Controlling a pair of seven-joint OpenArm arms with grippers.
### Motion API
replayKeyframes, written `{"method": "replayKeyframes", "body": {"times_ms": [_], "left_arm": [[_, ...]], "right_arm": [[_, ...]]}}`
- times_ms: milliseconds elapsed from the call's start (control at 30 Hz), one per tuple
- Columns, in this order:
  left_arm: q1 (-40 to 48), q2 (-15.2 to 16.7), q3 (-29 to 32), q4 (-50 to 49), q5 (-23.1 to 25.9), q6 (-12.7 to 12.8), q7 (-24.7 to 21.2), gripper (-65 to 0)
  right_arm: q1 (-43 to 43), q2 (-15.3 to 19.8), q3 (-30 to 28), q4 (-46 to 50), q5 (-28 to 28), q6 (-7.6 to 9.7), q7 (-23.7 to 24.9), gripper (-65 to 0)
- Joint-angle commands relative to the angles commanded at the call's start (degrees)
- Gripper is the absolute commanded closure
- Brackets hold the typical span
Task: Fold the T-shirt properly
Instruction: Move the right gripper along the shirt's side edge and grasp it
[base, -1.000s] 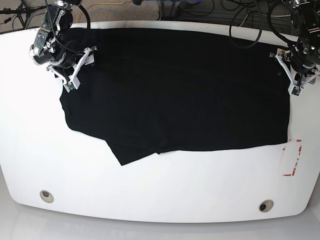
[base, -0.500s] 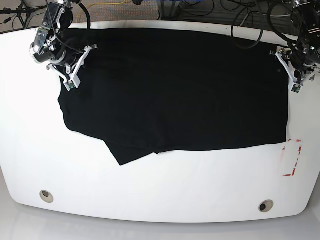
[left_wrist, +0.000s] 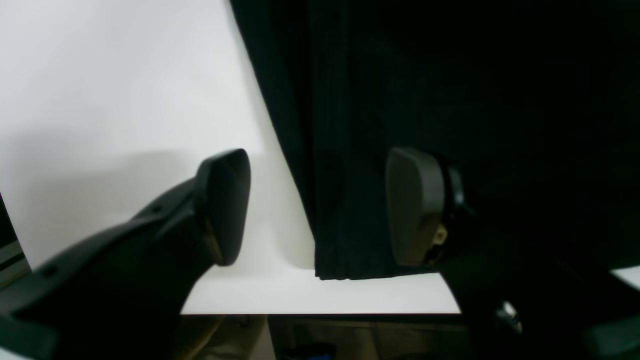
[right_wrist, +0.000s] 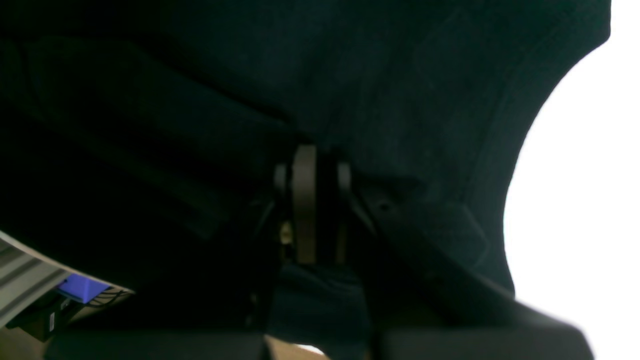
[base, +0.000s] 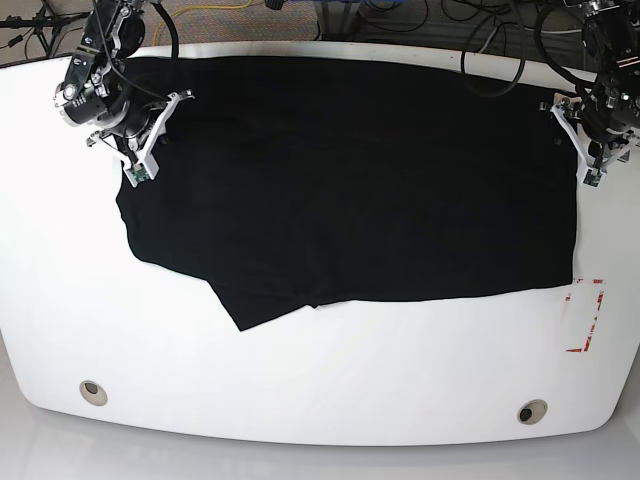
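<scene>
Two grippers are over the black T-shirt (base: 350, 190), which lies on the white table (base: 300, 390), from its center up to the far edge. In the base view, the right gripper (base: 142, 165) is at ten o'clock of the cloth, and the left gripper (base: 592, 170) is at two o'clock, by the side edge. This view shows the whole outline of the shirt, with a pointed corner of cloth at seven o'clock, but it does not let me see well the fingers.

The left wrist view shows what the base view does not: the fingers of the left gripper are wide apart, one above the white surface, the other above the cloth, and the shirt's edge runs between them. A corner of the cloth is at six o'clock there, near the table's edge.

The right wrist view shows the fingers of the right gripper close together, with only a narrow space, over dark folds. If they pinch some cloth, I cannot tell. Only this view shows a blue object (right_wrist: 82, 288), at seven o'clock, beyond the table. The red marks (base: 597, 315) at four o'clock appear only in the base view.
</scene>
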Motion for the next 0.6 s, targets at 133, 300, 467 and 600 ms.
{"method": "replayKeyframes", "body": {"times_ms": [133, 300, 467, 600], "left_arm": [[0.0, -0.1, 0.0, 0.0, 0.0, 0.0, 0.0, -40.3], [0.1, -0.2, 0.0, 0.0, 0.0, 0.0, 0.0, -40.3], [0.1, -0.2, 0.0, 0.0, 0.0, 0.0, 0.0, -40.3], [0.1, -0.2, 0.0, 0.0, 0.0, 0.0, 0.0, -40.3]], "right_arm": [[1.3, 0.0, 0.0, 0.0, 0.0, 0.0, 0.0, -0.2], [3.2, 0.0, 0.0, -0.2, 0.0, 0.0, 0.0, -1.0], [4.8, 0.0, 0.0, -0.4, -0.4, 0.0, 0.0, -2.7], [5.7, 0.0, 0.0, -1.3, -0.5, 0.0, 0.0, -6.2]]}}
